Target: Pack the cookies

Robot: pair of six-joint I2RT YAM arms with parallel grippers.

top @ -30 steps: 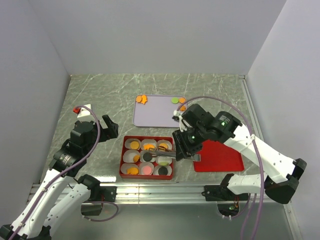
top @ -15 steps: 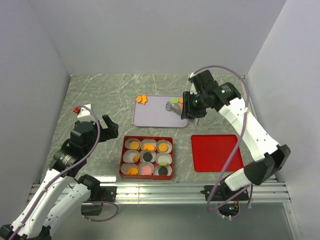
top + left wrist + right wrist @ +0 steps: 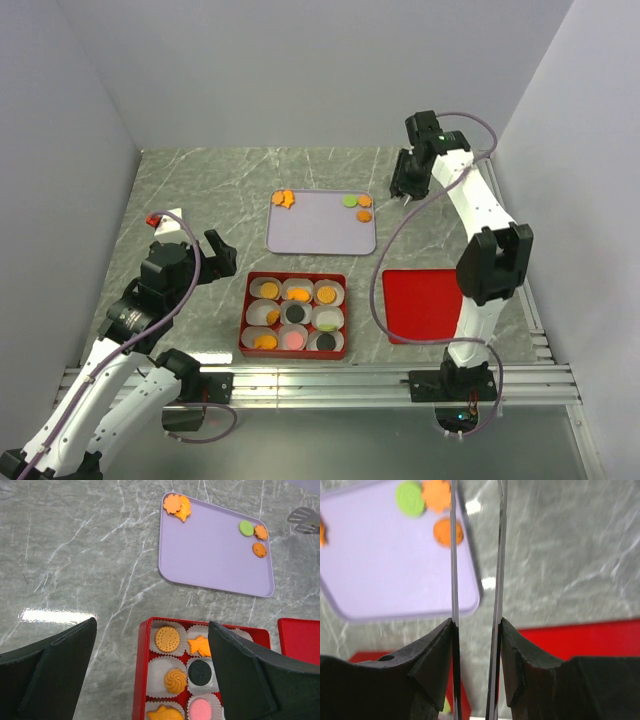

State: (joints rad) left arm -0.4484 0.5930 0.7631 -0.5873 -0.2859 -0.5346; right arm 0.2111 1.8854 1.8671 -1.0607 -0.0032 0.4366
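Note:
Several cookies lie on the lilac tray (image 3: pixel 320 228): an orange pair (image 3: pixel 284 198) at its far left corner, and a green disc (image 3: pixel 350 200) with two orange ones (image 3: pixel 365 213) at its far right corner. More cookies (image 3: pixel 167 639) sit in paper cups in the red box (image 3: pixel 243 318). My right gripper (image 3: pixel 410 183) hangs just past the tray's far right corner, shut on metal tongs (image 3: pixel 454 555). Nothing shows between the tongs' tips (image 3: pixel 304 521). My left gripper (image 3: pixel 152 625) stands wide open and empty above the bare table left of the box.
A flat red lid (image 3: pixel 432 305) lies right of the box. White walls close in the marbled table on three sides, and the right arm reaches close to the back right corner. A small red object (image 3: pixel 153 219) sits beside the left arm.
The right arm has swung with the tongs from over the red box, across the tray, to the far right beyond it. The left arm has not moved.

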